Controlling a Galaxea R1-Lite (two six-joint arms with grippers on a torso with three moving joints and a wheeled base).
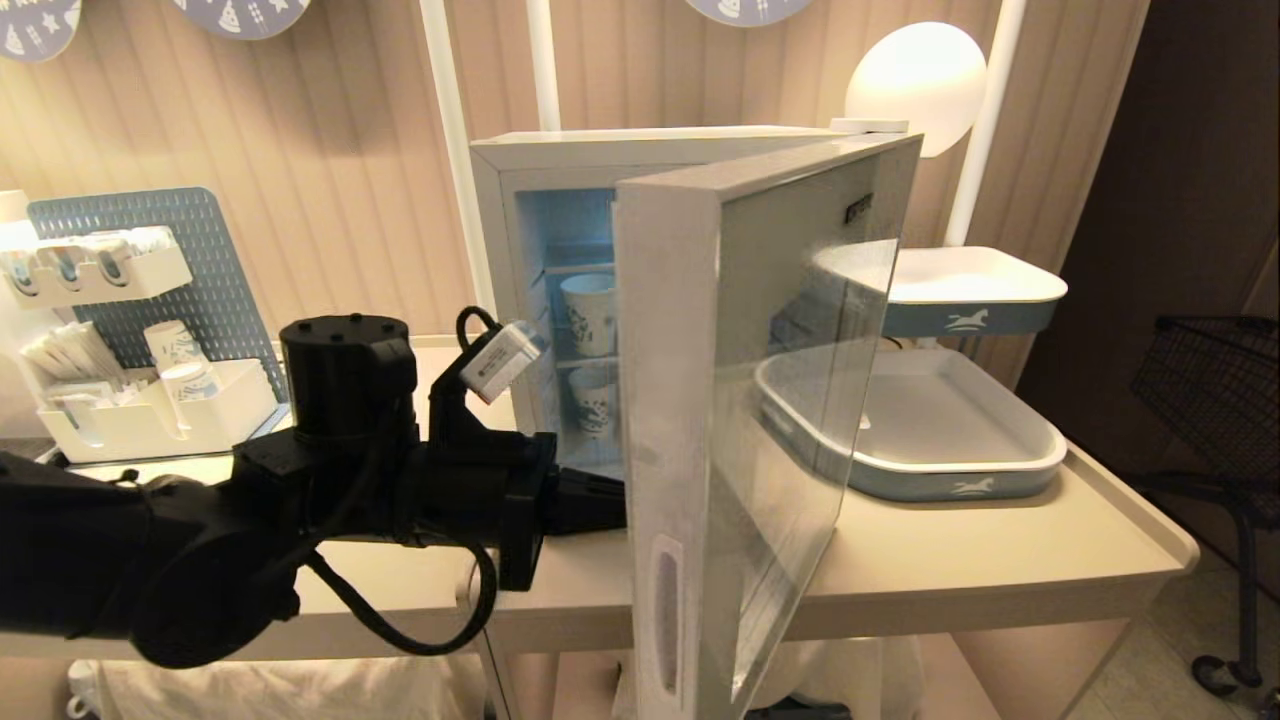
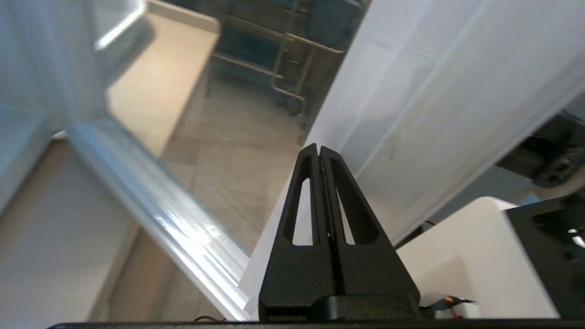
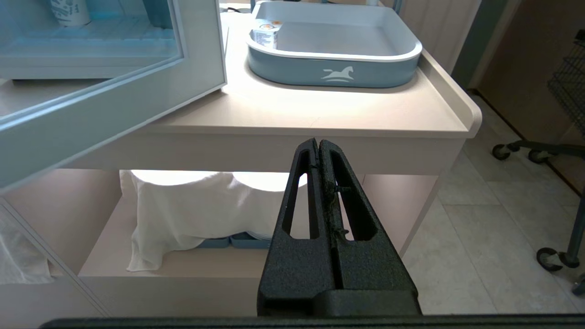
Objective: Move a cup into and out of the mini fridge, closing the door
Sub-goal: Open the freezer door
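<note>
My left gripper (image 2: 318,153) is closed, empty, against the inner face of the half-open door (image 1: 700,420). Right gripper (image 3: 317,146) closed, below table (image 3: 320,114) edge. Cup (image 3: 266,37) in tray (image 3: 333,75) corner.

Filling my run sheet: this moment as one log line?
door: open | left gripper: shut, against door | right gripper: shut, parked | cup: in tray

Cup (image 3: 265,37) in tray (image 3: 333,73)

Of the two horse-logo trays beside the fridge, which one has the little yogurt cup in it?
The lower tray, sitting on the tabletop; the cup stands in its corner nearest the fridge. The raised tray above it shows none.
</note>
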